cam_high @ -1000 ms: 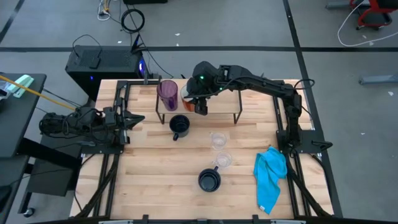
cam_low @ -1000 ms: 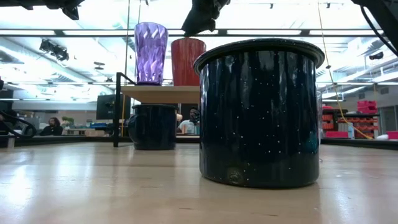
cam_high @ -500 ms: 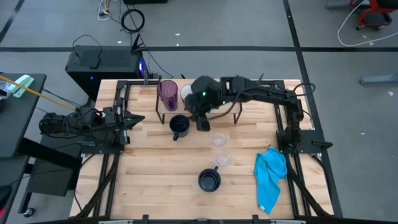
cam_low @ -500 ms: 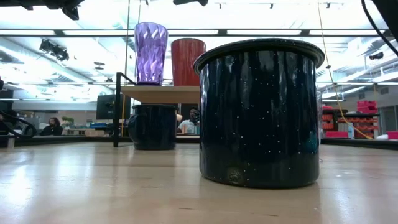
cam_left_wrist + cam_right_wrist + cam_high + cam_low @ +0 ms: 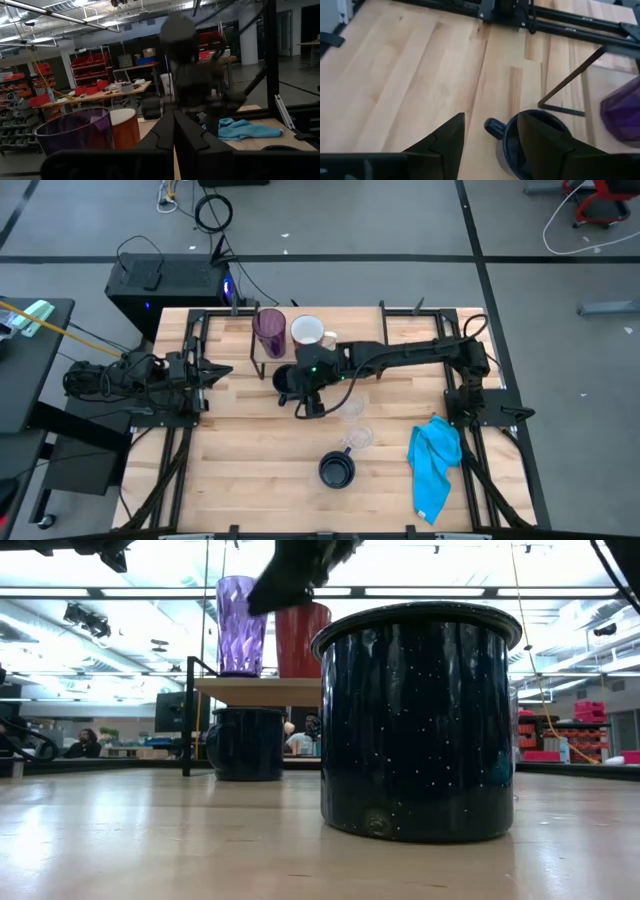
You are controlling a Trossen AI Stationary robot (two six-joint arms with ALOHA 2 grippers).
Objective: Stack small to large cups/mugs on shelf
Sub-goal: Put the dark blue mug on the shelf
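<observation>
The shelf [image 5: 350,348] stands at the table's far middle, with the purple tumbler [image 5: 269,328] and the white-and-orange mug [image 5: 307,332] upright on its left end. A dark mug [image 5: 532,142] stands on the table just in front of the shelf's left end, its handle [image 5: 493,127] toward the front. My right gripper [image 5: 491,120] hovers open above it, touching nothing. Two clear glasses [image 5: 350,406] [image 5: 358,438] and a second dark mug [image 5: 336,470] stand nearer the front. My left gripper [image 5: 215,372] waits shut at the table's left edge.
A blue cloth [image 5: 435,465] lies crumpled at the near right. The shelf's thin black legs [image 5: 570,82] stand close to the dark mug. Bare wood lies on the near left of the table. A black arm frame runs along the left edge [image 5: 560,27].
My right gripper has left the space over the shelf's left end, swinging toward the table's near edge and left and sinking toward the dark mug in front of the shelf. It has stayed open. The cups have not moved.
</observation>
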